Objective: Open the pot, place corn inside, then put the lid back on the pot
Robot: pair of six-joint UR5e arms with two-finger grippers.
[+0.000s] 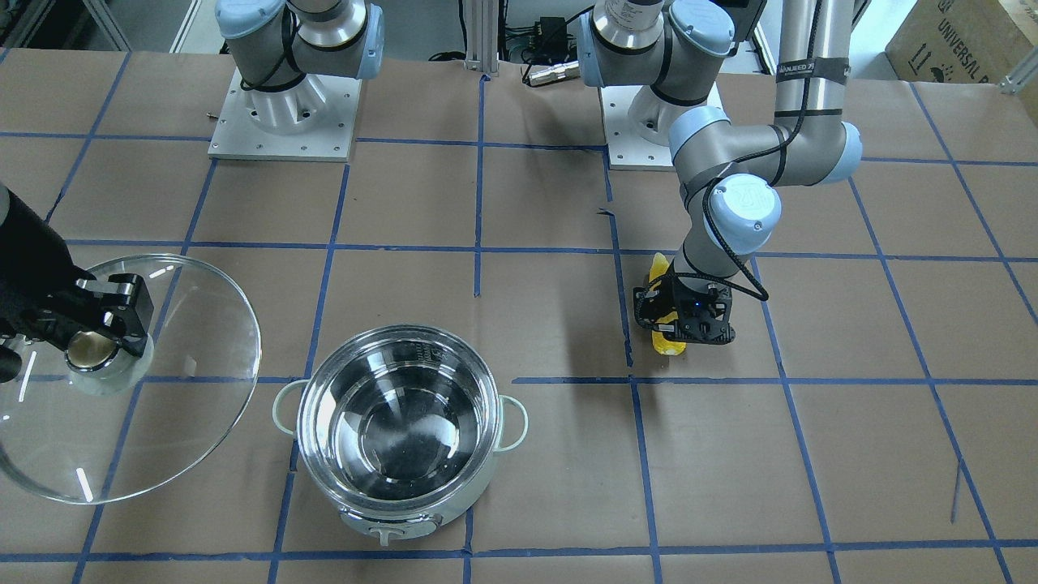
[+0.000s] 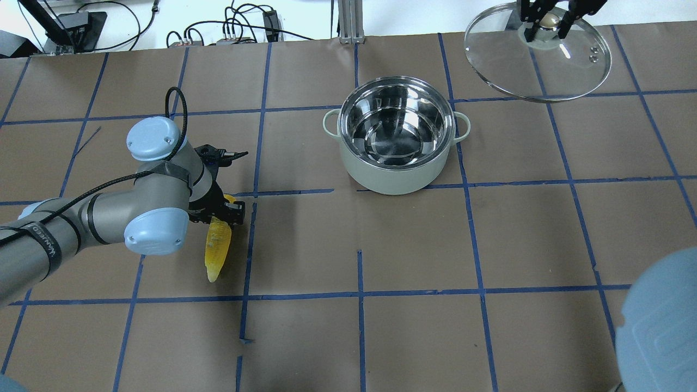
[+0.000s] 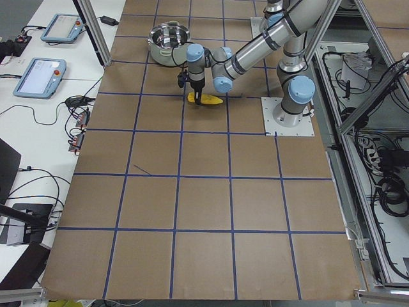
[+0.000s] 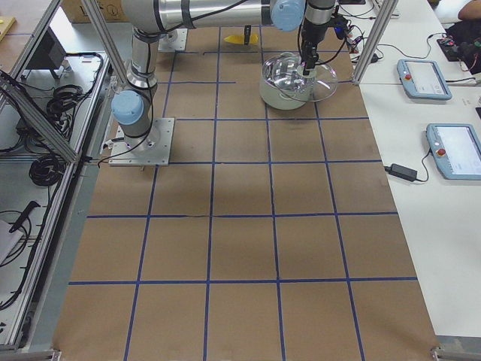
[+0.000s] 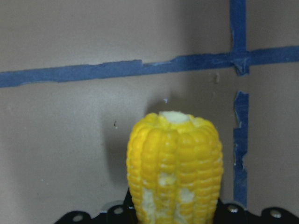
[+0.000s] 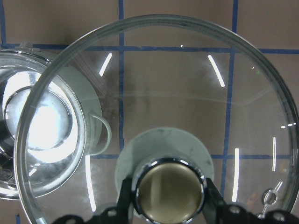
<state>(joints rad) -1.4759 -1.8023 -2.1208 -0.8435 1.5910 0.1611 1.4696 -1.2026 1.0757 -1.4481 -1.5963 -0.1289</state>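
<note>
L hand [image 3: 197,96] over corn [image 3: 212,100], open pot [image 3: 165,41] beyond

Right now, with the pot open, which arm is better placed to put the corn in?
Left. The left gripper has its jaws on the corn; the right gripper is busy holding the lid by its knob beside the pot.
</note>
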